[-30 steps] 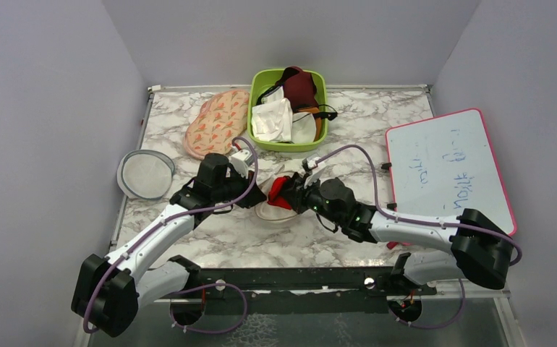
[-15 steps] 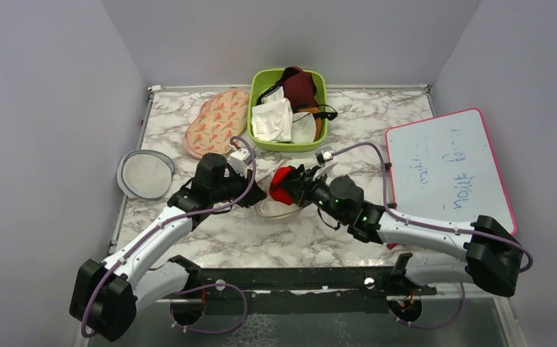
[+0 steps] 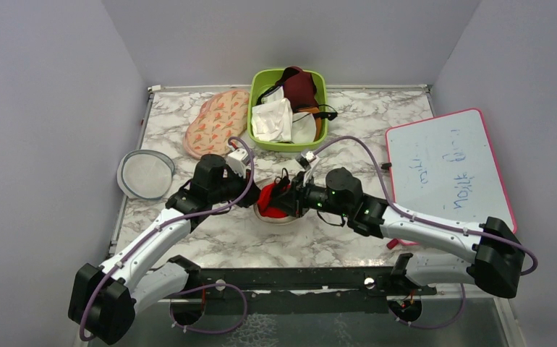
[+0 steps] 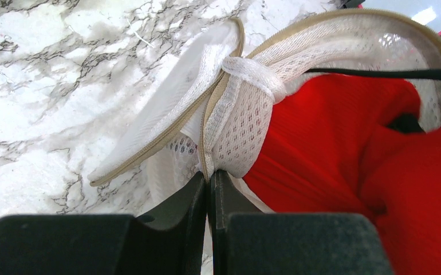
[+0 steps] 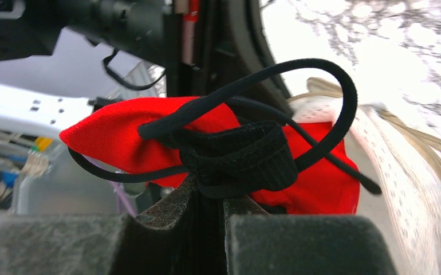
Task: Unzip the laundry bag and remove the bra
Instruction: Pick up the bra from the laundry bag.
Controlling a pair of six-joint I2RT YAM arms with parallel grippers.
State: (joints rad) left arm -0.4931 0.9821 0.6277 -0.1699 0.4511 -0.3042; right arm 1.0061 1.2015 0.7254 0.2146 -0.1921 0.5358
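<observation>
**Top external: left gripper [image 3: 251, 196] and right gripper [image 3: 288, 196] meet over the open laundry bag [image 3: 276, 215]**

The bag sits on the marble table [image 3: 210, 238] near the middle, between the two grippers. The bra [image 3: 268, 199] shows as a bunched red mass at the bag's mouth, partly over the cream mesh.

In the left wrist view, the left gripper's jaws are pinched together on a fold of the bag's mesh rim, right beside the beige zip. The zip edges lie parted, and red fabric fills the opening to the right.

In the right wrist view, the right gripper's jaws are closed tight on the bra's black trim band. Red cloth is bunched above them and a thin black strap loops over it (whether the bra is fully clear of the bag cannot be told).

Behind the bag stands a green bin [image 3: 261, 81] holding cloths. Pink floral pads [image 3: 218, 123] and a grey-rimmed mesh disc [image 3: 145, 175] lie to the left, and a whiteboard [image 3: 445, 166] to the right.
</observation>
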